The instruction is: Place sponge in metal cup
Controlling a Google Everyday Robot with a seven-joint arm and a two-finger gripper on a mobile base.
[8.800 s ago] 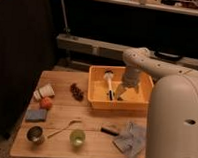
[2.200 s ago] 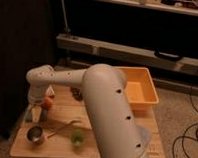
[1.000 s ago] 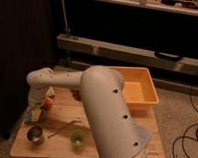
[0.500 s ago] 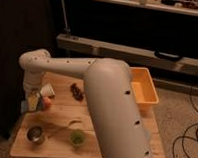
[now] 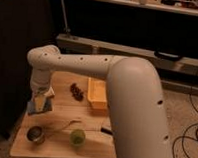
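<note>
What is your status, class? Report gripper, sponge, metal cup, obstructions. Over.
Gripper over table's left side, at the sponge. Sponge not in metal cup; cup stands nearer the front edge. Nothing between them; green cup stands apart.

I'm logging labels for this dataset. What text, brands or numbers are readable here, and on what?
None is readable: the sponge, metal cup, yellow bin and arm show no legible marks.
The tool is at the sponge, over the left side of the table.

Lab with metal shelving [image 5: 119,44], cables [image 5: 191,143]; gripper [image 5: 40,98] above table [image 5: 56,146].
</note>
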